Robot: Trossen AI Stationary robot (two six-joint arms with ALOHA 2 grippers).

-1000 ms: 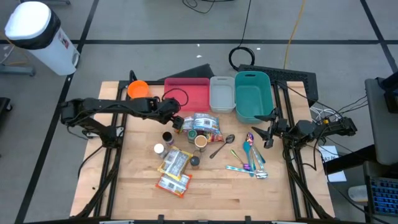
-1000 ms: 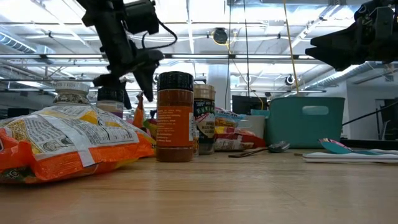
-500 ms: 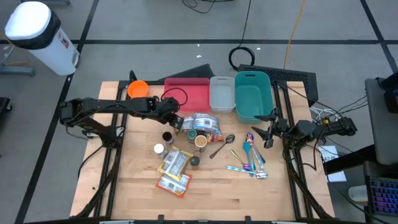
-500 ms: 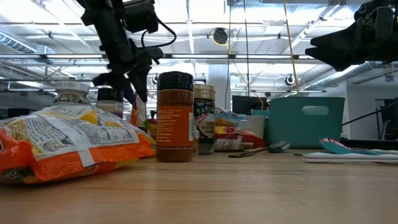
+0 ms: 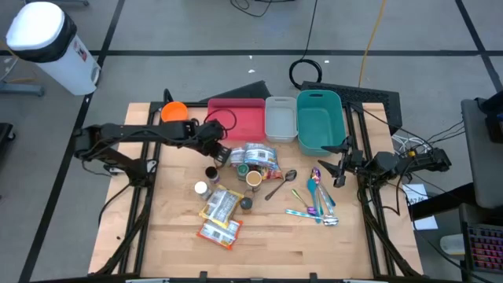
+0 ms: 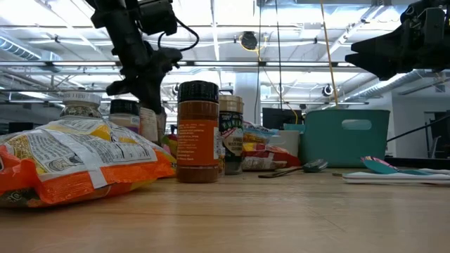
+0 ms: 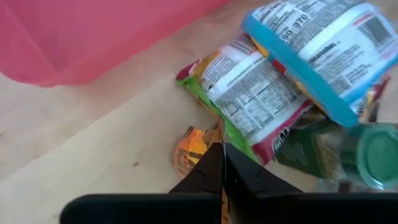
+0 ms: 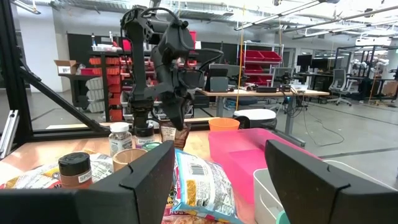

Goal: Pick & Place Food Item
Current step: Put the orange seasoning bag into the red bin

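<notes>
My left gripper (image 5: 221, 152) is reached across the far left part of the table (image 5: 267, 244), fingers pressed together on a small orange packet (image 7: 194, 146) that I hold by its edge, just right of the bare wood beside the orange bowl (image 5: 174, 112) at the far left corner. In my left wrist view the packet hangs from my closed fingers (image 7: 239, 174), and below it lies open wood up to the near edge of the pink tray (image 5: 237, 119). The tray is close behind my gripper, its floor bare.

Just right of my gripper the food pile begins: a blue-edged snack bag (image 5: 258, 153) and a green-and-red bag (image 7: 249, 93) beside it, both close to my fingers. Nearer me stand a dark-lidded jar (image 5: 211, 171), a white-lidded jar (image 5: 200, 188), a spice bottle (image 6: 197, 131), and two orange snack bags (image 5: 220, 214) lying flat. The near strip of table beyond them is open wood right to its edge.

Farther right sit a grey bin (image 5: 280, 119) and a teal bin (image 5: 319, 119) along the far edge, then spoons (image 5: 317, 196) spread on the wood. My right gripper (image 5: 334, 167) waits at the right edge beside the teal bin, fingers spread apart and holding nothing.
</notes>
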